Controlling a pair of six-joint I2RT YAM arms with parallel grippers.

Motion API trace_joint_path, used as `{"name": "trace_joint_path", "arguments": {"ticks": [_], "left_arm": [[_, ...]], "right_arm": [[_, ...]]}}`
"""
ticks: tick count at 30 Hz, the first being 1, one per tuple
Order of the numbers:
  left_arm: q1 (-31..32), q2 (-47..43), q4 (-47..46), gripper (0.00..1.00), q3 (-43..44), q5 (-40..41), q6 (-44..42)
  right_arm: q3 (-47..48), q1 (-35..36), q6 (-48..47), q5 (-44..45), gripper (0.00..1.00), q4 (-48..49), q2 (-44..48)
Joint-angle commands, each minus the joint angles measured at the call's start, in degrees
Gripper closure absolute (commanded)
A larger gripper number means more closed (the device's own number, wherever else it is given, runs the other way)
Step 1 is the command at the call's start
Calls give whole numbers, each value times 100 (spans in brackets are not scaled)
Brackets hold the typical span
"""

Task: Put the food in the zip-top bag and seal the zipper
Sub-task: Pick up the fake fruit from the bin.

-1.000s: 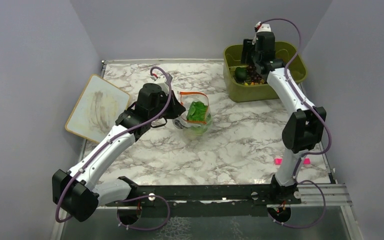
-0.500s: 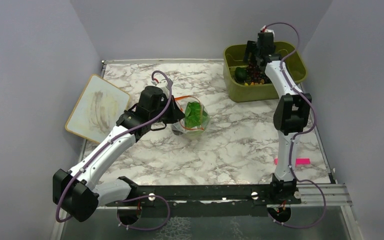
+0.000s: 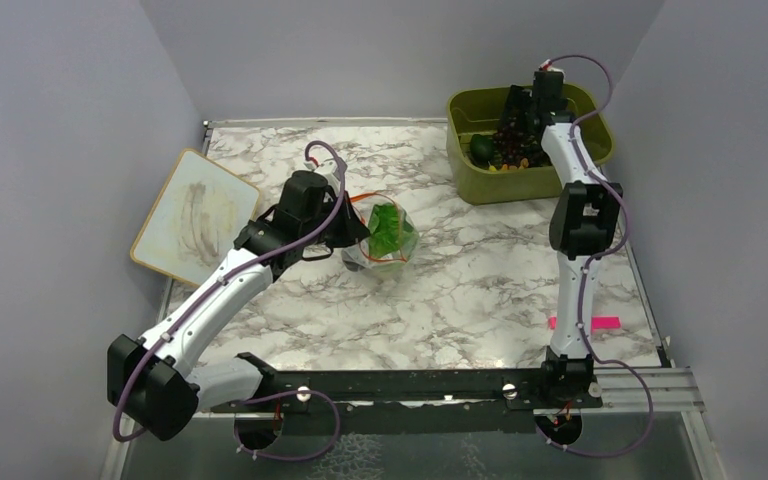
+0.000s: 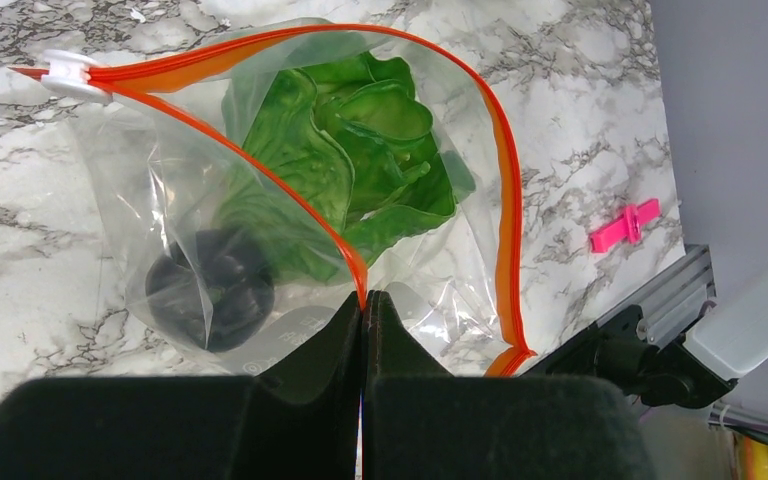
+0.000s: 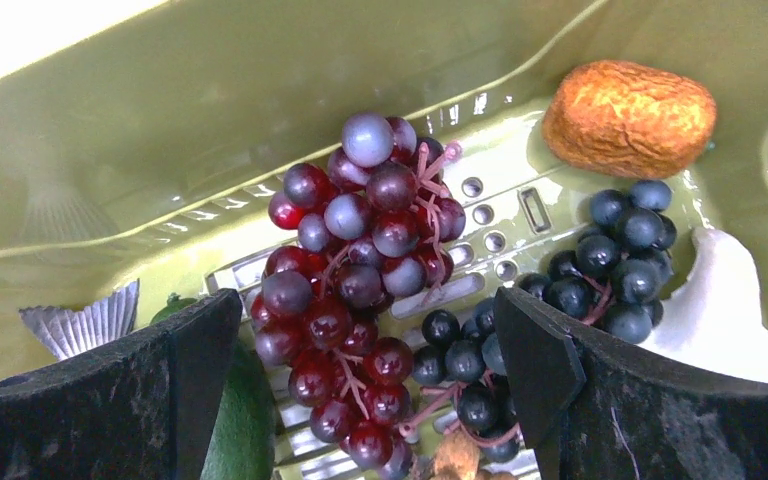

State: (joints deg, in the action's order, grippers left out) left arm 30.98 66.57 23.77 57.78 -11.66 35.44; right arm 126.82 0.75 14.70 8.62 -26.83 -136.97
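- Left hand (image 4: 363,300) — closed on the bag's (image 4: 120,200) orange zipper (image 4: 505,200), has tipped its mouth open; lettuce (image 4: 360,150) inside, bag on the counter (image 3: 460,290) left of the bin (image 3: 475,185).
- Right hand (image 5: 365,340) — wide open, empty, has shifted over the bin's grapes (image 5: 360,270); pick pending.

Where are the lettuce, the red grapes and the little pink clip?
lettuce (image 4: 360,150): left wrist view, centre of its leaves.
red grapes (image 5: 360,290): right wrist view, middle of the bunch.
pink clip (image 4: 625,226): left wrist view, its middle.
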Motion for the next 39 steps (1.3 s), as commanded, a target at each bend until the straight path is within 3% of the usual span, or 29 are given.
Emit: {"name": "trace_joint_path", "arguments": {"ticks": [1,14,19,23,29,39], "left_arm": [[-8,124,110,100,281,-56,29],[-13,114,103,100,268,109,234],[-9,79,103,100,224,164,293],[-8,-91,126,100,88,238,386],[-11,-416,119,100,-163,443,462],[-11,-819,40,100,-382,681,444]], "right_arm": [[304,-55,-126,-504,1,251,-376],[627,-288,-12,-901,2,652,-1004],[384,-335,-23,-1250,16,1034,-1013],[281,-348,170,-1399,40,1293,-1072],[315,-348,344,-1667,40,1508,-1179],[-101,-348,18,-1764,76,2228,-998]]}}
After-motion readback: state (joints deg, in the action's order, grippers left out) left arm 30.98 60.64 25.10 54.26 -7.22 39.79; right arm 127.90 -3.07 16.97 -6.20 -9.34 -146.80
